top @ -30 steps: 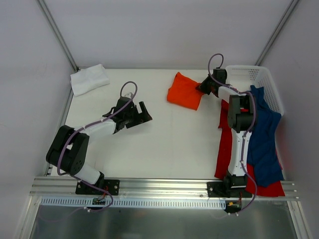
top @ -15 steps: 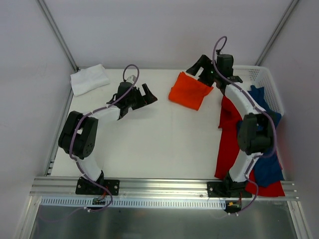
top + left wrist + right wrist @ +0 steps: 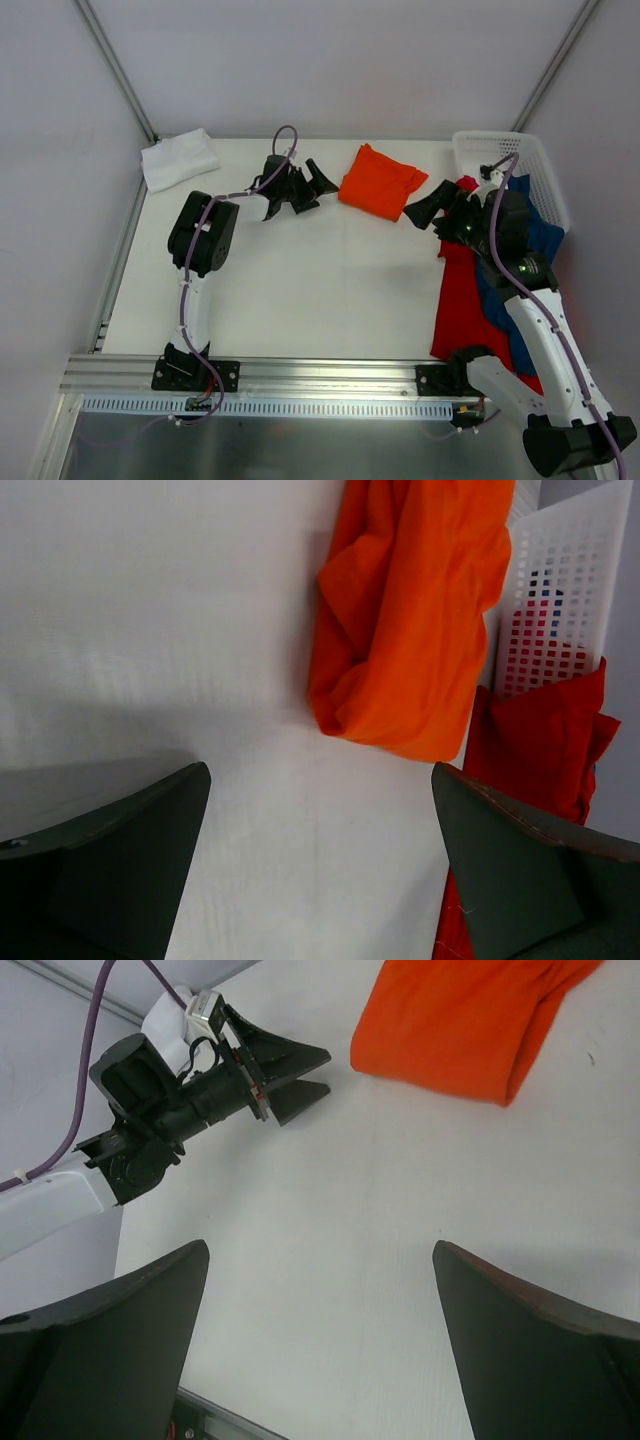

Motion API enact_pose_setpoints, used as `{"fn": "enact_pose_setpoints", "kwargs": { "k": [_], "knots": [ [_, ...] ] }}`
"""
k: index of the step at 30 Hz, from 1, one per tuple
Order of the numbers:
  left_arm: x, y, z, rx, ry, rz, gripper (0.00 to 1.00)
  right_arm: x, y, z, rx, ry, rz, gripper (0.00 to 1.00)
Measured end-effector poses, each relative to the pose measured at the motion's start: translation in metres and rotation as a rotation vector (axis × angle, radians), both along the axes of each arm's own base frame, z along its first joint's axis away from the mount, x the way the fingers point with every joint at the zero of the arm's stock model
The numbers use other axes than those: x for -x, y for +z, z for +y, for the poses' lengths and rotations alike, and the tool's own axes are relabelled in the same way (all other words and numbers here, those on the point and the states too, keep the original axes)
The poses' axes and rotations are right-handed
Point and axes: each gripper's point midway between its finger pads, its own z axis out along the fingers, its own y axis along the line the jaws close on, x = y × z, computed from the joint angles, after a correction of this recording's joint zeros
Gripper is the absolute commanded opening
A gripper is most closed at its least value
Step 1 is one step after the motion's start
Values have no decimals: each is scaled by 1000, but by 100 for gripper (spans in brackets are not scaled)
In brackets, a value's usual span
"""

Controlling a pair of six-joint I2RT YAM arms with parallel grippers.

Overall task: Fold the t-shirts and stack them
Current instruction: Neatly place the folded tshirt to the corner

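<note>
Orange t-shirt [image 3: 378, 185] lies with long axis seemingly left to right.

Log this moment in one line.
left gripper open, empty, facing orange t-shirt | right gripper open, empty | orange t-shirt loosely folded, unheld | white t-shirt folded, far-left corner | red t-shirt unfolded, right side

The orange t-shirt [image 3: 380, 182], red t-shirt [image 3: 458, 300], dark blue t-shirt [image 3: 548, 238] and white t-shirt [image 3: 180, 158] are all soft, matt cloth, creased and rumpled. The worktop [image 3: 300, 290] is smooth, matt white. The basket [image 3: 520, 150] at its far right corner is perforated white plastic with a slight sheen, and the rail [image 3: 330, 375] along the near edge is ribbed bare metal.
</note>
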Motion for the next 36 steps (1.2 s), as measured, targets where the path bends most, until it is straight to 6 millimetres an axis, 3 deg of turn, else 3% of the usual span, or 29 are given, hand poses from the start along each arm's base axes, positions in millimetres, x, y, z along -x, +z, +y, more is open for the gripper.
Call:
{"fn": "enact_pose_setpoints", "kwargs": {
  "k": [10, 15, 22, 29, 36],
  "knots": [
    [12, 1, -95, 0, -94, 0, 96, 33, -2, -21, 58, -55, 12, 99],
    [11, -2, -117, -73, -91, -11, 96, 40, -5, -25, 71, -63, 24, 99],
    [2, -5, -120, -140, -11, -24, 94, 54, 0, -30, 77, -66, 1, 99],
    [-15, -7, -105, -197, 167, 0, 93, 63, 2, -33, 85, -66, -12, 99],
    [-47, -4, -108, -211, 277, -2, 92, 64, -2, -35, 100, -64, -3, 100]
  ]
}}
